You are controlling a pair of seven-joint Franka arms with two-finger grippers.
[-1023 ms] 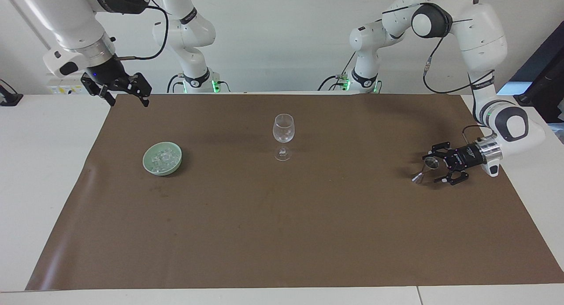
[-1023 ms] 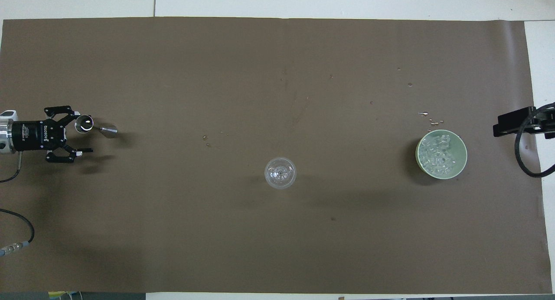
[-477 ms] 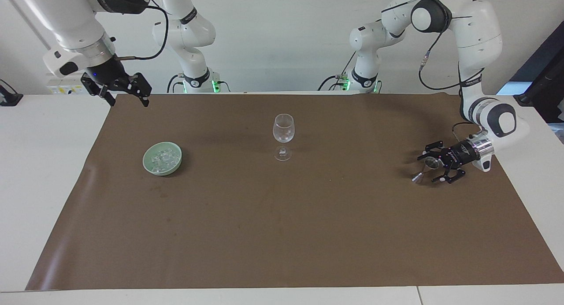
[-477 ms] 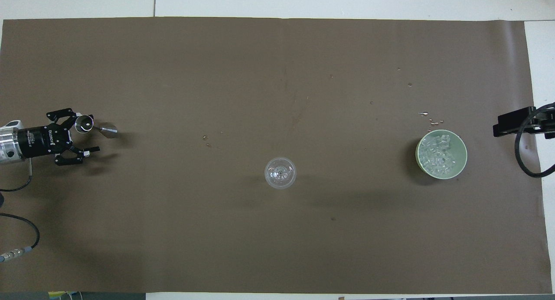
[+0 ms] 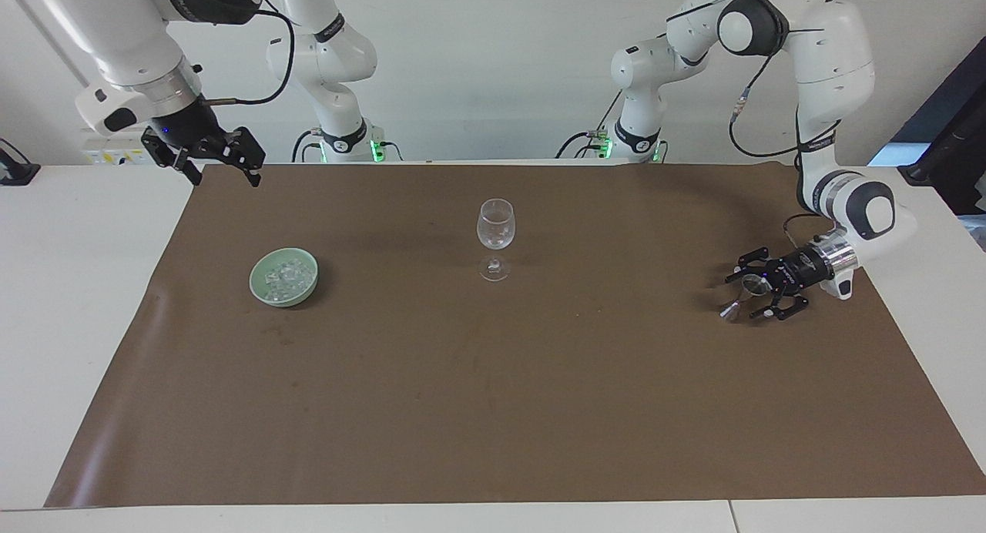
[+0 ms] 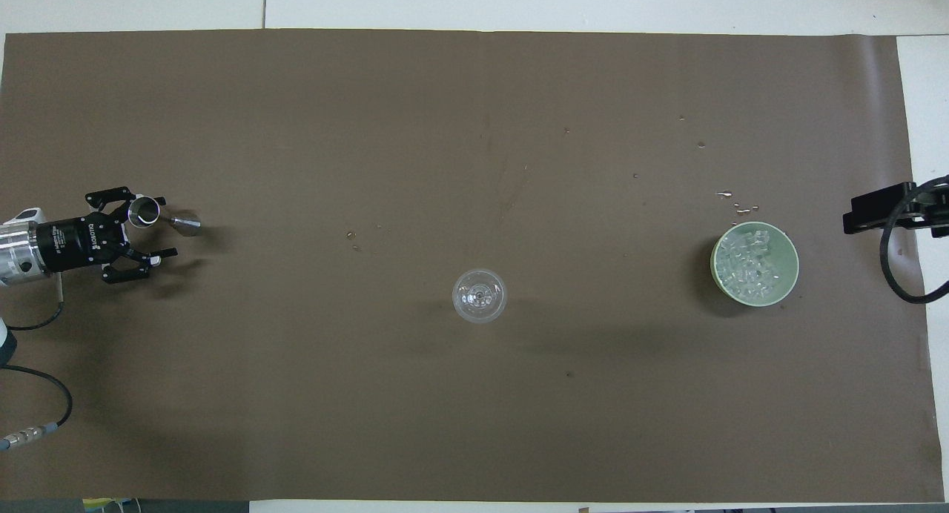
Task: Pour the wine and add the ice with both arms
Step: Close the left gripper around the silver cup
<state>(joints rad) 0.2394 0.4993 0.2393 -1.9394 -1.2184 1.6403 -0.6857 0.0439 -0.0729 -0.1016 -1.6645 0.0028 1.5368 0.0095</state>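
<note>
The left claw [image 5: 751, 295] sits low over the brown mat [image 5: 493, 410] at the left arm's end of the bench [image 5: 69, 302], lying almost level, its fingers spread and pointing along the bench toward the middle. Between those spread fingers, close against one of them, stands a small metal jigger [image 5: 746, 297] upright. Its long axis runs vertically, across the claw, one cup mouth turned up and the other cone pointing down, toward the mat. Whether a finger touches the jigger I cannot tell; the claw does not pinch it.

The wine glass stands upright, stem vertical, at the middle of the mat, well apart from the left claw.

The right claw [image 5: 223, 167] waits, raised over the mat's edge at the right arm's end of the bench, its fingers spread and holding nothing. Below and well apart from it sits a pale green bowl [image 5: 308, 283] holding the ice [image 5: 283, 276], a loose heap of clear chunks with no single direction.
</note>
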